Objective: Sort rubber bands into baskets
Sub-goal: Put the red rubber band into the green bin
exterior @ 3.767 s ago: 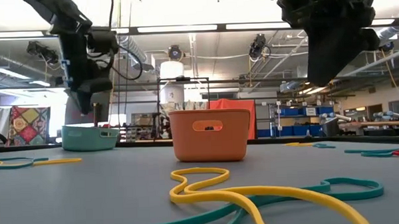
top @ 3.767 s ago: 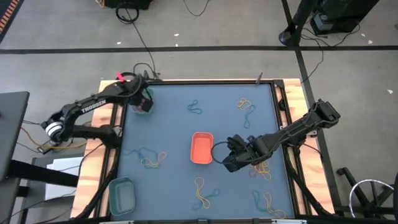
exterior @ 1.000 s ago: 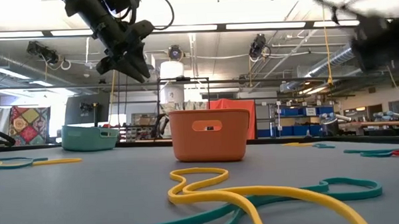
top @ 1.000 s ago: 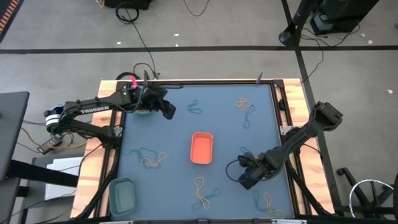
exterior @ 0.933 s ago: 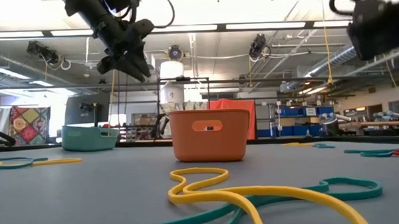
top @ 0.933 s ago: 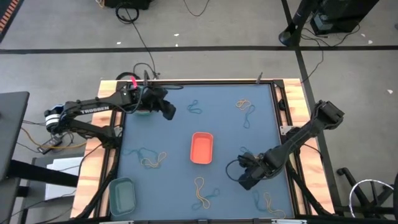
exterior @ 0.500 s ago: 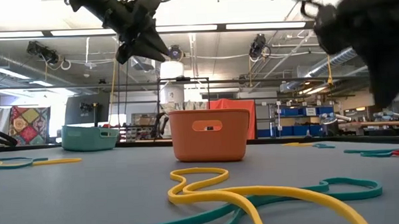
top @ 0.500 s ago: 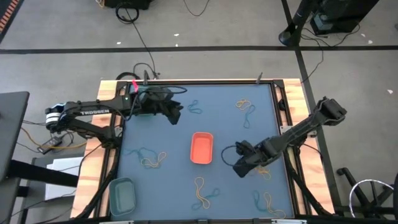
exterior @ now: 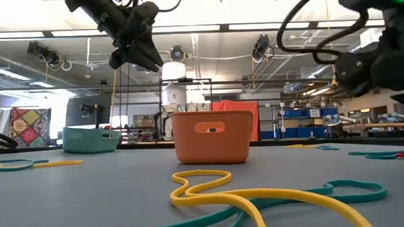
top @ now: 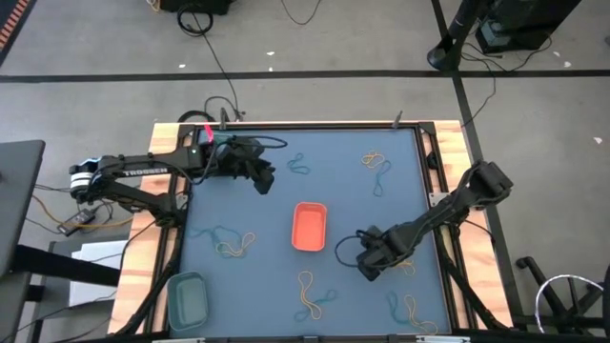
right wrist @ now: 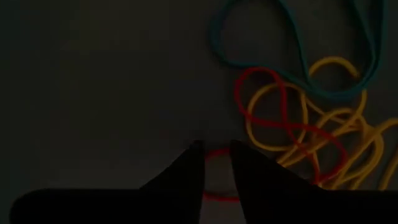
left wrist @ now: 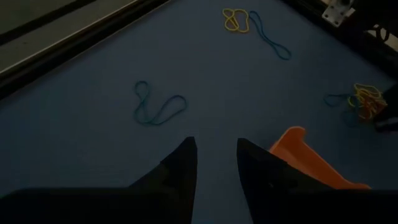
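Rubber bands in teal, yellow and red lie scattered on the blue table top (top: 257, 214). An orange basket (top: 309, 227) stands mid-table, a teal basket (top: 188, 297) stands at the near left corner, and a green basket (exterior: 90, 139) stands far left. My left gripper (left wrist: 214, 155) hangs open and empty above the far left part, short of a teal band (left wrist: 155, 109). My right gripper (right wrist: 216, 155) points down, open, at the edge of a tangle of red (right wrist: 280, 124) and yellow bands (right wrist: 339, 146) right of the orange basket. One red loop end lies between its fingers. My right gripper comes from above, with its two fingers on either side of the red band's loop end (right wrist: 217, 153), which lies flat on the table. I cannot tell whether the fingers touch it.
More bands lie at the far right (top: 375, 162), left of centre (top: 229, 243), near centre (top: 310, 295) and near right (top: 405, 307). Black rails (top: 145, 257) frame the table. In the low view a yellow and teal band (exterior: 259, 196) lies in the foreground.
My left gripper has drifted a little toward the table's right, away from the far left basket, and has tipped a good deal. My right gripper has swung away from the orange basket and then sunk onto the edge of the red and yellow tangle.
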{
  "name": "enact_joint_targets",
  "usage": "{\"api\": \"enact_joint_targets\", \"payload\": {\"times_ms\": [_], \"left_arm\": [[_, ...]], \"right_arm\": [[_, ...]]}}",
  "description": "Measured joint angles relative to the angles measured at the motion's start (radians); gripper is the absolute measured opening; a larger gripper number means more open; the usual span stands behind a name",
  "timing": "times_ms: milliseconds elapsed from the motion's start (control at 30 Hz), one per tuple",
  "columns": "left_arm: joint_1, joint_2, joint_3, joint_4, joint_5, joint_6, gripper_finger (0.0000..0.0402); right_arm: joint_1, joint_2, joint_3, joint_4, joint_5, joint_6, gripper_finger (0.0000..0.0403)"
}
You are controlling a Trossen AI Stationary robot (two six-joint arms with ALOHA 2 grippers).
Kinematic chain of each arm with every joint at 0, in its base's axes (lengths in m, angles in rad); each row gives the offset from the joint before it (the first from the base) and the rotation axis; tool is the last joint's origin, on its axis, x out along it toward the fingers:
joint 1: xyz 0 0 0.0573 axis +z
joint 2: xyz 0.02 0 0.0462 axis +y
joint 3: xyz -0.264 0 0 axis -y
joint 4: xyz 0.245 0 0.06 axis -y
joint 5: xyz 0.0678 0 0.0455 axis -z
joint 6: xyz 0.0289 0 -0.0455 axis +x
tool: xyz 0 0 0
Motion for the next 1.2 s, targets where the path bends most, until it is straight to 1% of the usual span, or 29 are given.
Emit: {"api": "enact_joint_targets", "payload": {"times_ms": [100, 233, 367, 467, 533, 633, 733, 833, 967, 1067, 1200], "left_arm": [[0.000, 0.000, 0.000, 0.000, 0.000, 0.000, 0.0117], [0.000, 0.000, 0.000, 0.001, -0.001, 0.003, 0.0117], [0.000, 0.000, 0.000, 0.001, -0.002, 0.004, 0.0117], [0.000, 0.000, 0.000, 0.000, -0.003, 0.001, 0.0117], [0.000, 0.000, 0.000, 0.000, -0.003, 0.000, 0.0117], [0.000, 0.000, 0.000, 0.000, -0.003, 0.000, 0.0117], [0.000, 0.000, 0.000, 0.000, -0.003, 0.002, 0.0117], [0.000, 0.000, 0.000, 0.000, -0.003, 0.004, 0.0117], [0.000, 0.000, 0.000, 0.000, -0.003, 0.005, 0.0117], [0.000, 0.000, 0.000, 0.000, -0.003, 0.005, 0.0117], [0.000, 0.000, 0.000, -0.001, -0.003, 0.005, 0.0117]], "right_arm": [[0.007, 0.000, 0.000, -0.011, 0.007, 0.043, 0.0093], [0.007, 0.004, 0.000, -0.011, 0.015, 0.049, 0.0087], [0.008, 0.014, 0.002, 0.005, -0.037, 0.061, 0.0060], [0.027, 0.010, 0.016, 0.001, -0.082, 0.104, 0.0042], [0.043, 0.003, 0.035, -0.018, -0.071, 0.143, 0.0038], [0.055, 0.000, 0.040, -0.032, -0.050, 0.194, 0.0044], [0.066, 0.000, 0.029, -0.030, -0.032, 0.205, 0.0061], [0.068, 0.000, 0.009, -0.019, -0.039, 0.205, 0.0077], [0.072, -0.002, -0.012, 0.039, -0.039, 0.216, 0.0094], [0.072, -0.006, -0.027, 0.066, -0.035, 0.230, 0.0098], [0.072, -0.007, -0.033, 0.071, -0.032, 0.234, 0.0086]]}}
